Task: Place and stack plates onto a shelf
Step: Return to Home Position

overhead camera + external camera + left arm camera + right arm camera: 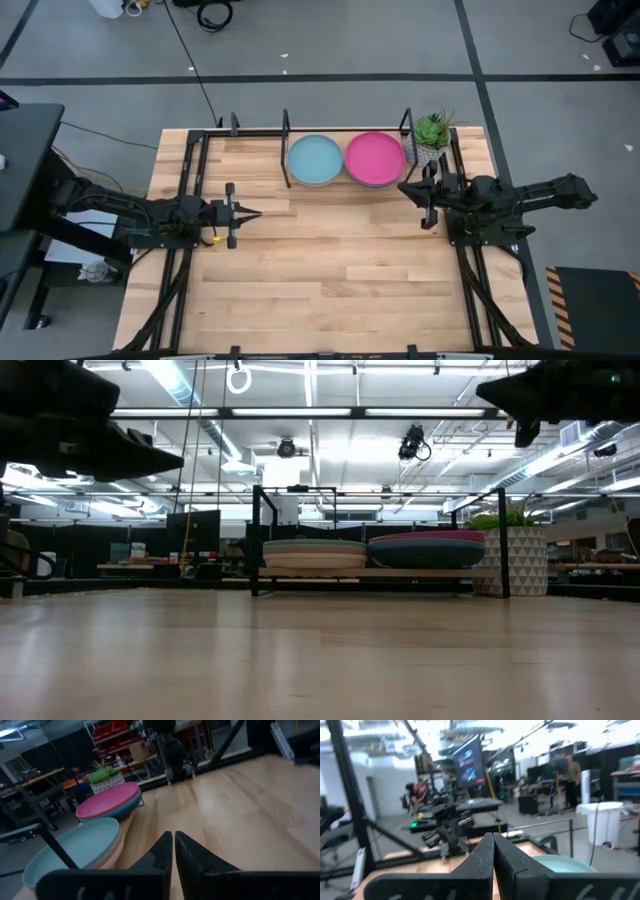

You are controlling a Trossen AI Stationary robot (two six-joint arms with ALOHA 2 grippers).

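Observation:
Two stacks of plates lie on the shelf (pixel 290 150) at the table's far edge: a light teal plate (pixel 316 158) tops the left stack, a pink plate (pixel 374 157) tops the right one. In the low view the left stack (pixel 314 553) shows pale plates, and the right stack (pixel 427 548) shows dark blue under pink. My left gripper (pixel 258 213) is shut and empty above the table's left middle. My right gripper (pixel 402 187) is shut and empty, just near of the pink plate's right edge.
A small potted green plant (pixel 432 135) in a patterned white pot stands at the shelf's right end, close to my right gripper. Black frame rails (pixel 190 180) run along the table's left and right sides. People show in the room beyond the table.

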